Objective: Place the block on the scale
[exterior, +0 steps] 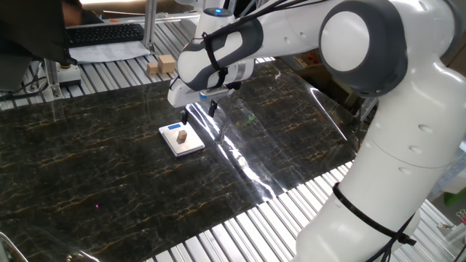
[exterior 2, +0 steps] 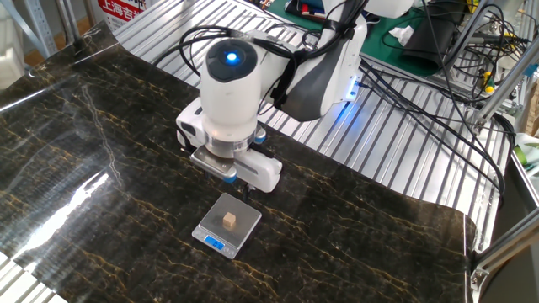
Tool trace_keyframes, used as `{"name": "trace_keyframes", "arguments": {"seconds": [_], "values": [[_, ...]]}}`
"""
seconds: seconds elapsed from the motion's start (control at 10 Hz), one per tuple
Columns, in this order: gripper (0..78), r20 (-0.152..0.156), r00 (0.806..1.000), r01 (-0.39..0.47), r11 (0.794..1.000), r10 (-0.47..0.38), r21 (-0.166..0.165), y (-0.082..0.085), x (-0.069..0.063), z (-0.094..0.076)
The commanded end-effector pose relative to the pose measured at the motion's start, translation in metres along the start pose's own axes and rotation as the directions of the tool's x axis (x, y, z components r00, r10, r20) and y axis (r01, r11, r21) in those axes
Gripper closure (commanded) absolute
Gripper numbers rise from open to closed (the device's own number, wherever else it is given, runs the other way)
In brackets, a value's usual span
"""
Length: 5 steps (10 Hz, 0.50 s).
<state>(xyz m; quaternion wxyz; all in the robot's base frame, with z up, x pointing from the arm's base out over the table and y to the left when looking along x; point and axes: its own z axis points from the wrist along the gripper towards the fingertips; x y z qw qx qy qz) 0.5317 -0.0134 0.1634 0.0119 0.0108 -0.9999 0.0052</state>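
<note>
Black marble-patterned sheet (exterior: 87, 167) with gold veining covers the work surface, laid over a ribbed metal table (exterior 2: 396, 160) — its glossy face catches a bright streak of reflected light. White Franka arm (exterior: 378, 109) reaches across the sheet, its wrist housing showing a lit blue indicator in the other fixed view. Gripper (exterior: 199, 113) hangs above and just beyond the scale (exterior: 182, 139), apart from it; its two dark fingers stand spread with nothing between them. Scale is a flat square silver-white plate resting on the sheet, with a blue strip along one edge (exterior 2: 226, 233). Block (exterior: 182, 135) — a tiny tan-brown cube — sits upright on the plate near its middle (exterior 2: 228, 220), clear of the fingers. Two pale wooden blocks (exterior: 159, 65) lie on the ribbed table behind the sheet, well apart from the scale.
</note>
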Motion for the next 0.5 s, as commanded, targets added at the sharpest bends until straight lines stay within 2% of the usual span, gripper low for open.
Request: {"name": "trace_keyframes", "arguments": {"seconds": [0.1, 0.5], "values": [[0.1, 0.011, 1.0, 0.015, 1.0, -0.015, 0.005, -0.0001, -0.0001, -0.0018], [0.1, 0.014, 1.0, 0.007, 1.0, -0.007, 0.006, -0.0003, -0.0003, -0.0019]]}}
